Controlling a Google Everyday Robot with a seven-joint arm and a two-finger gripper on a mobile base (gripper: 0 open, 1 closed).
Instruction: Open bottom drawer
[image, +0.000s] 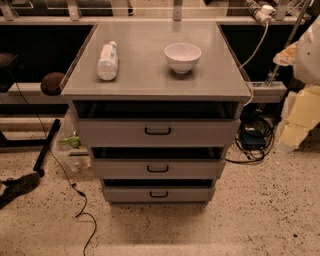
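A grey three-drawer cabinet (155, 85) stands in the middle of the camera view, seen from above and in front. The bottom drawer (125, 195) is the lowest and narrowest-looking grey front, with a small black bar handle (159, 194). A dark gap shows above its front edge, as above the other two drawers. My gripper is in view as a white and pale yellow shape (302, 110) at the right edge, well away from the drawers.
A plastic bottle (107, 61) lies on the cabinet top beside a white bowl (182, 56). A black cable (75, 200) and a dark shoe (17, 186) lie on the floor at left. Coiled cables and a blue box (254, 139) sit at right.
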